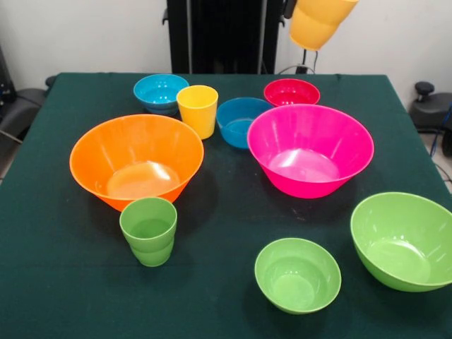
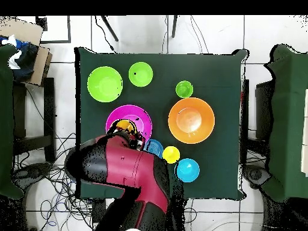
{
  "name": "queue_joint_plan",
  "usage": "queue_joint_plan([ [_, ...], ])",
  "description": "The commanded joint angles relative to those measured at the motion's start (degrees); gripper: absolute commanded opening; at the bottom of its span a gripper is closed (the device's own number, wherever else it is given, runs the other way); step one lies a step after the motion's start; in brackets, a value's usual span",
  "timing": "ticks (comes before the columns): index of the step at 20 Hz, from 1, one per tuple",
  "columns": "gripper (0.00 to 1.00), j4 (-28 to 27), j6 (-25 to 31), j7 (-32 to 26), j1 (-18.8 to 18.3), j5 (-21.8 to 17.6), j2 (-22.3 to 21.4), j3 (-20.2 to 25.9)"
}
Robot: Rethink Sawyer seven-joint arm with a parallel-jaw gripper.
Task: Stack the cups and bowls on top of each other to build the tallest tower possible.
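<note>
The claw (image 2: 129, 137) carried the orange-yellow tapered plastic cup (image 1: 316, 21) aloft, tilted, its fingers closed on it though the grip itself was hidden at the front view's top edge. Seen from overhead, the cup hung above the large hot pink glossy plastic bowl (image 1: 309, 149), over the part of its rim nearest the arm (image 2: 123, 168). That bowl sat open side up toward the table's (image 1: 63, 282) far right corner, with the small red-pink bowl (image 1: 291, 92) just behind it and the darker blue small bowl (image 1: 240, 121) just beside it. The judgement: whatever base was chosen lay below and close, so the coming move turned on lowering the cup upright rather than tilted.
</note>
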Motion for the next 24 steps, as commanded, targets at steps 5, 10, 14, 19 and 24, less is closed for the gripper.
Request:
queue_joint_plan([
  [5, 0.00, 5.80, -7.33, 6.42, 0.87, -2.42, 1.82, 6.68],
  [10, 0.00, 6.09, -7.55, 6.02, 0.60, -2.07, 1.86, 7.31],
  [14, 0.00, 5.40, -3.85, 5.20, 0.95, -1.99, 0.26, 6.69],
  [19, 0.00, 5.41, -1.95, 4.32, 0.22, -1.78, -0.67, 7.10],
  [24, 0.00, 5.37, -2.02, 3.71, -0.60, -1.92, -0.85, 7.55],
])
